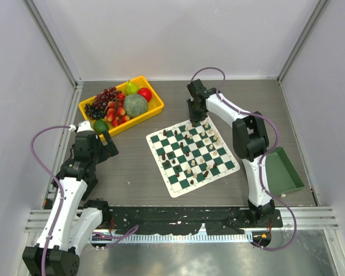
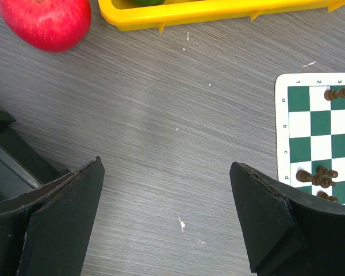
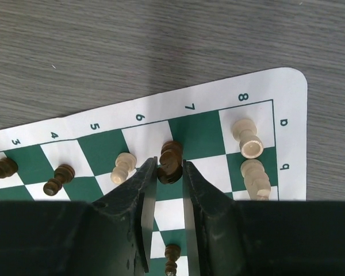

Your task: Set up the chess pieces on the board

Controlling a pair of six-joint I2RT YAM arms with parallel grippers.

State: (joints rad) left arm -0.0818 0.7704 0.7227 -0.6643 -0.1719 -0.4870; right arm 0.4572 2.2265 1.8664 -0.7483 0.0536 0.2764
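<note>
**Crowded pick at the board's far corner: the right gripper (image 3: 169, 172) is pinched narrow on a dark piece (image 3: 171, 158).**

Nearest, the left gripper (image 2: 167, 172) hangs wide open and empty over bare desk (image 2: 161, 86) off the board's (image 1: 183, 185) left edge, out of the way. A green tray (image 1: 282, 169) sits at the desk's right edge. Some chess pieces (image 2: 313, 177) stand in rows, others scattered over the squares (most of the work is left, I judge). At the far corner only the fingertips catch the dark piece, so it could tip or slip on lifting. A cream piece (image 3: 123, 167) stands just beside the left finger, and another dark one (image 3: 172, 256) shows under the gap; either could be knocked. The yellow fruit bin (image 1: 155, 106) sits well apart, far left.
</note>
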